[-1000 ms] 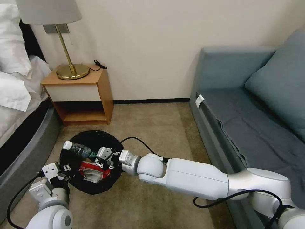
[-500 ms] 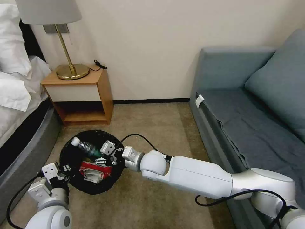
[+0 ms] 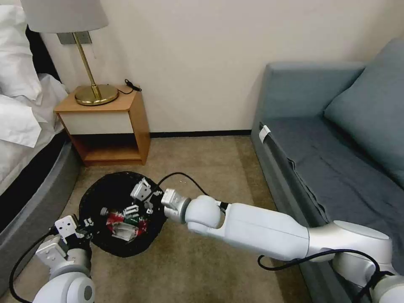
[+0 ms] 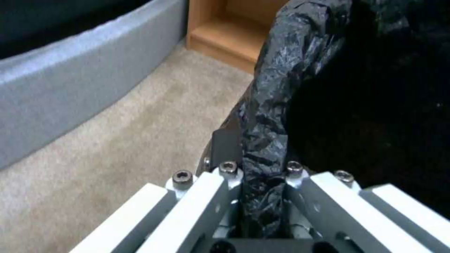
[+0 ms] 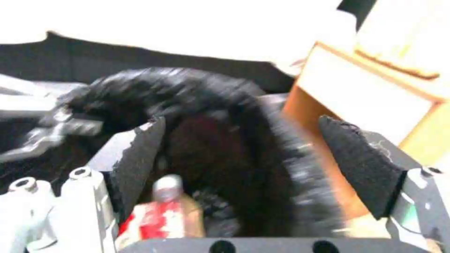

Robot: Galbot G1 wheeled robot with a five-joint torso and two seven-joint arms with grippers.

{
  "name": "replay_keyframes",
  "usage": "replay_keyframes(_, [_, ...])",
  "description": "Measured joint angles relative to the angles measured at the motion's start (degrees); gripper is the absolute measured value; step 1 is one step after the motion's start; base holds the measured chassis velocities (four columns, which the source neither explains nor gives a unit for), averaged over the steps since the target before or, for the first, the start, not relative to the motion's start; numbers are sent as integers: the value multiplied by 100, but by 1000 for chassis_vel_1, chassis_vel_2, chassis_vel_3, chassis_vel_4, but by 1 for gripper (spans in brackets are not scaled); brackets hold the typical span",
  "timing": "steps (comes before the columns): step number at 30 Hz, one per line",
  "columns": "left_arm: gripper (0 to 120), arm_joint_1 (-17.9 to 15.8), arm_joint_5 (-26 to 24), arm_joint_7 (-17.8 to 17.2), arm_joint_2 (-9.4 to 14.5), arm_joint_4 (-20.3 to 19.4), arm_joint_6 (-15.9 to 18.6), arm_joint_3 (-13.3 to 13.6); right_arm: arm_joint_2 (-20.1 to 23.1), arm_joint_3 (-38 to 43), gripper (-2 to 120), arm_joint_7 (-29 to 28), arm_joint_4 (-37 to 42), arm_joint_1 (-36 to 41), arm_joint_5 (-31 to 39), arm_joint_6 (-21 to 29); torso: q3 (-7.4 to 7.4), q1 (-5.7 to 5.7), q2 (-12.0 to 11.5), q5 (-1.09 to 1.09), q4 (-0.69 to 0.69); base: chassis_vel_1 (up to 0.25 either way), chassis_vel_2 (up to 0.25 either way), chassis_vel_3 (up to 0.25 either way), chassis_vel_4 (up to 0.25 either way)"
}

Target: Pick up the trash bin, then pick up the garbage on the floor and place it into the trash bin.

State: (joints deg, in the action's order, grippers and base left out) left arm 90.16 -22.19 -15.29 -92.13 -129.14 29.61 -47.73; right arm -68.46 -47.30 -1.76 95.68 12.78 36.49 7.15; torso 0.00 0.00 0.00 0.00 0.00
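Head view: trash bin (image 3: 94,198) sits at about 7 o'clock in frame on the carpet (image 3: 202,168), between the bed frame (image 3: 29,210) and the robot's right arm, nightstand (image 3: 107,126) at 11 o'clock from it. Inside the black liner: small clear bottle (image 3: 110,210) lying down, red-and-white packet (image 3: 124,225) beside it, both well in. No litter seen on the visible carpet, so judged: drop of the bottle done, task near its end; whether other pieces are left beyond the frame can't be told. Right gripper (image 3: 139,202) hovers over the bin's 3 o'clock rim, jaws spread, nothing between them. Left gripper (image 3: 86,225) at the bin's 8 o'clock rim, pinching it. Left wrist view: left gripper (image 4: 262,211) clenched on a fold of black liner at the bin rim (image 4: 281,88), crinkled plastic running straight up between the jaws; carpet (image 4: 117,140) and bed frame (image 4: 70,80) to the side. Firm grasp, bin held. Right wrist view: right gripper (image 5: 244,165) wide open and released, pads (image 5: 140,158) well apart, empty; bottle (image 5: 166,207) with the red packet (image 5: 150,218) lies below in the bin (image 5: 197,91), not touching the pads. Nightstand (image 5: 375,95) behind. Picture smeared here, so finer detail can't be told.
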Motion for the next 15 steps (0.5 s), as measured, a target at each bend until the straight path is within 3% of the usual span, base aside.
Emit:
replay_keyframes(11, [2, -103, -744, -423, 0, 167, 324, -93, 804, 616, 86, -49, 543, 98, 45, -19, 0, 0, 0, 1, -1, 0, 0, 0, 0])
replay_keyframes(15, [2, -212, -1324, -792, 0, 300, 545, -99, 1165, 876, 86, -54, 835, 256, 41, -19, 0, 0, 0, 1, 0, 0, 0, 0, 0])
